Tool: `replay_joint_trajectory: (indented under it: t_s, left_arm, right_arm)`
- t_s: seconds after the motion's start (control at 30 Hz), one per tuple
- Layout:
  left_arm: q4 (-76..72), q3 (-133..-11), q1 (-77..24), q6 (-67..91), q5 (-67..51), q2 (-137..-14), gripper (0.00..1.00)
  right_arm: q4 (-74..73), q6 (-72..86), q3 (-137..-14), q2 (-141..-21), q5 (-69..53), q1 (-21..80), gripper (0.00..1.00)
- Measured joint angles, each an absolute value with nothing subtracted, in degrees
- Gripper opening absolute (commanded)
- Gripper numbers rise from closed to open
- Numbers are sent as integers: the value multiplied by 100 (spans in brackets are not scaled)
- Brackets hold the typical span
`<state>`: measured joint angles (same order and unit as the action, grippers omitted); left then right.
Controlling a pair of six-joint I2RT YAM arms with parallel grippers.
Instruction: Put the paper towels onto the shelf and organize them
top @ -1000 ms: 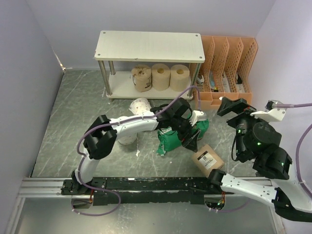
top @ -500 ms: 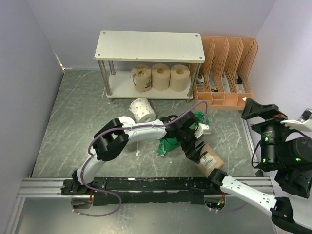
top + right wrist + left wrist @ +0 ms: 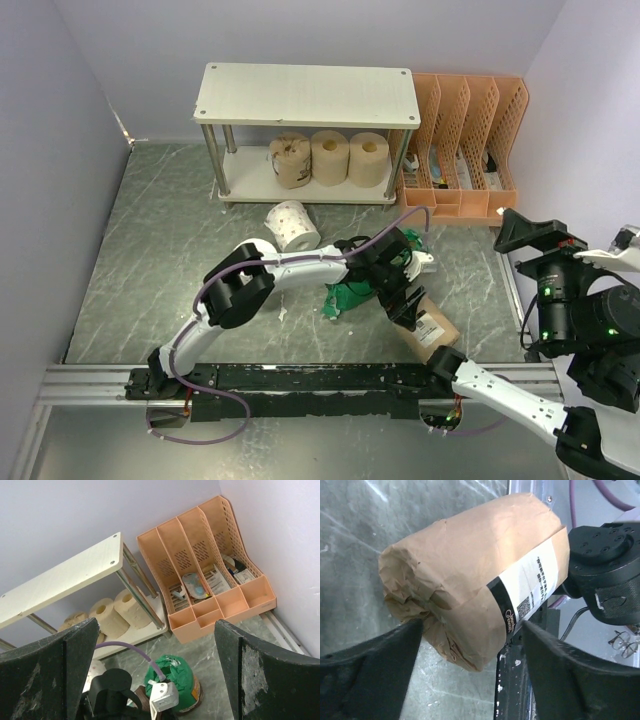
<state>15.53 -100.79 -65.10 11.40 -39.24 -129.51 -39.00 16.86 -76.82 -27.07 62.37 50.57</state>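
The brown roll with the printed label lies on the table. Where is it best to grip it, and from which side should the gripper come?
Grip the labelled roll across its curved brown body, close to the crumpled end. It lies on its side, so coming down from above with the open left gripper astride it, one finger on each flank, seems safest.
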Motion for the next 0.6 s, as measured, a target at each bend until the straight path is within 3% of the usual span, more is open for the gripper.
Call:
replay_joint_trajectory:
  t_s: [0.13, 0.17, 0.4, 0.6]
  left_arm:
    - [1402, -10151, -6508, 1286, -4182, -13061, 11]
    - [1358, -10154, -6510, 1358, -4281, -13072, 8]
    - [1374, -10175, -6571, 1227, -4528, -13041, 7]
    - [2847, -10742, -6799, -5, -3142, -12678, 7]
  right_arm:
    - [-3946, 1640, -7682, -2600, 6254, 5057, 100]
    - [-3957, 1638, -7679, -2587, 6257, 5057, 100]
    - [-4021, 1594, -7542, -2300, 6246, 5057, 100]
    - [-3986, 1520, -7435, -2069, 6235, 5057, 100]
